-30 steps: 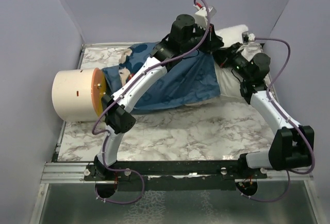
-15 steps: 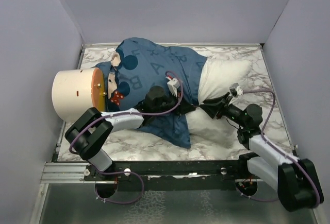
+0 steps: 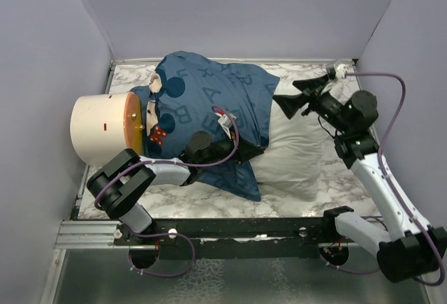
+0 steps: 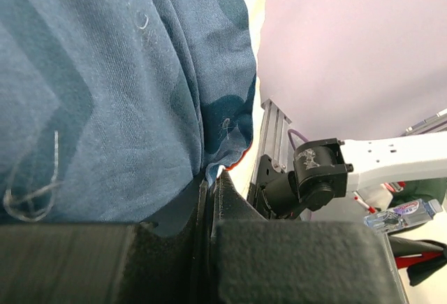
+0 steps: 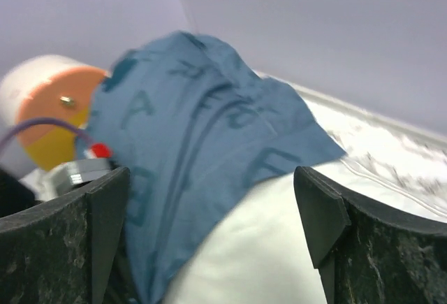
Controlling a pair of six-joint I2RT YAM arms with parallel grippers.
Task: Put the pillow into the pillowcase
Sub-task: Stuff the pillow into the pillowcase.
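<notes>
The blue pillowcase (image 3: 209, 105) with darker blue letters covers the left part of the white pillow (image 3: 297, 154), which lies across the marble table. My left gripper (image 3: 244, 152) lies low at the pillowcase's near edge. In the left wrist view its jaws (image 4: 211, 182) are shut on a fold of the blue fabric (image 4: 105, 94). My right gripper (image 3: 292, 96) hangs open above the pillow's bare end, touching nothing. In the right wrist view the open gripper (image 5: 213, 206) frames the pillowcase's (image 5: 202, 122) edge and the pillow (image 5: 279, 248) below.
A big cream cylinder with an orange end face (image 3: 105, 128) lies at the table's left, against the pillowcase. Lavender walls close in the left, back and right. Bare marble table (image 3: 314, 196) shows along the front right.
The right gripper has opened, let go of the pillow and lifted up toward the back right. The left arm has stayed low, still shut on the pillowcase; the bundle came down onto the table earlier.
</notes>
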